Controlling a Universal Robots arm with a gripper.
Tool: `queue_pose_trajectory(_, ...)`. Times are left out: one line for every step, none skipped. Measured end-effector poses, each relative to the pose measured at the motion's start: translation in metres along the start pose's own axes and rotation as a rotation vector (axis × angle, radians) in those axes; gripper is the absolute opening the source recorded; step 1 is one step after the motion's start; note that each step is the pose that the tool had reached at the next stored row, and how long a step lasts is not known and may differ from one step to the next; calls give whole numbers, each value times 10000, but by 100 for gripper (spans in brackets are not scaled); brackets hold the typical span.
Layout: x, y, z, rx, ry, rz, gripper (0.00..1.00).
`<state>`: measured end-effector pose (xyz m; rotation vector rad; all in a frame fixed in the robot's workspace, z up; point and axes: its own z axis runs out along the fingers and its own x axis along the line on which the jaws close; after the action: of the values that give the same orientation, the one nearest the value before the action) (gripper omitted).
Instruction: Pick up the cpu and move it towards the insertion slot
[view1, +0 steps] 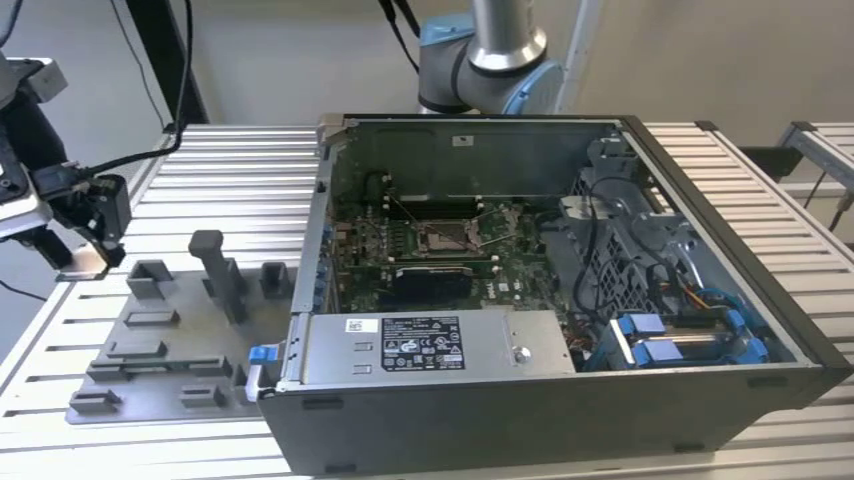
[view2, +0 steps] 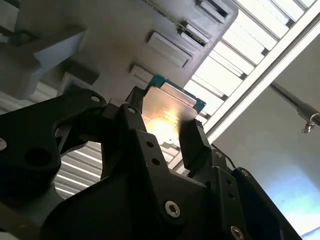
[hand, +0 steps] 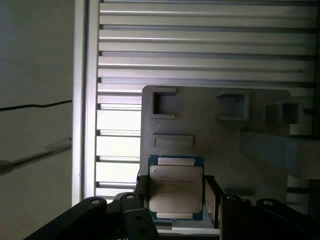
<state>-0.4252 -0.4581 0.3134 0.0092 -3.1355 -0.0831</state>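
Hanging at the far left of the exterior view, the gripper (view1: 80, 252) sits above the left edge of the slatted metal table (view1: 200, 170), just beside the near-left end of the grey fixture plate (view1: 160, 345). Its black fingers (hand: 210, 196) are clamped on the cpu (hand: 176, 192) from two opposite sides. In the first wrist view the chip's silvery top face is turned to the camera, ringed by a thin green edge, and it is lifted clear of the plate's recessed pockets behind it. In the second wrist view the same chip catches a bright glare between the two finger pads.

Further right in the exterior view, upright grey blocks rise from the fixture plate, and a blue tab shows where the plate meets the open computer case (view1: 747, 330). The case lies on its side, with its grey power supply (view1: 427, 345) along the near wall.

Deeper inside lies the green board (view1: 354, 265), and near its middle sits the insertion slot (view1: 447, 236) — a silver frame around a brownish centre, with thin wire beside it. It is well apart from the gripper, with the fixture plate and the case wall between them. Behind the case stands the arm's grey and blue base (view1: 487, 65) — at the case's right end sit blue drive brackets and bundled cables.
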Motion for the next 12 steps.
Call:
queue_pose_trajectory(0, 2, -32, 0, 0, 0, 0)
queue_pose_trajectory(0, 3, -65, 0, 0, 0, 0)
queue_pose_trajectory(1, 5, -100, 0, 1, 0, 0)
queue_pose_trajectory(1, 7, -137, 0, 0, 0, 0)
queue_pose_trajectory(1, 9, -170, 0, 0, 0, 0)
queue_pose_trajectory(1, 11, -203, 1, 1, 0, 0)
queue_pose_trajectory(1, 12, -234, 1, 1, 0, 0)
queue_pose_trajectory(2, 14, -267, 0, 0, 0, 0)
queue_pose_trajectory(1, 16, -300, 0, 0, 0, 0)
queue_pose_trajectory(2, 18, -335, 1, 1, 0, 0)
queue_pose_trajectory(2, 20, -372, 0, 1, 0, 0)
queue_pose_trajectory(2, 22, -408, 0, 0, 0, 0)
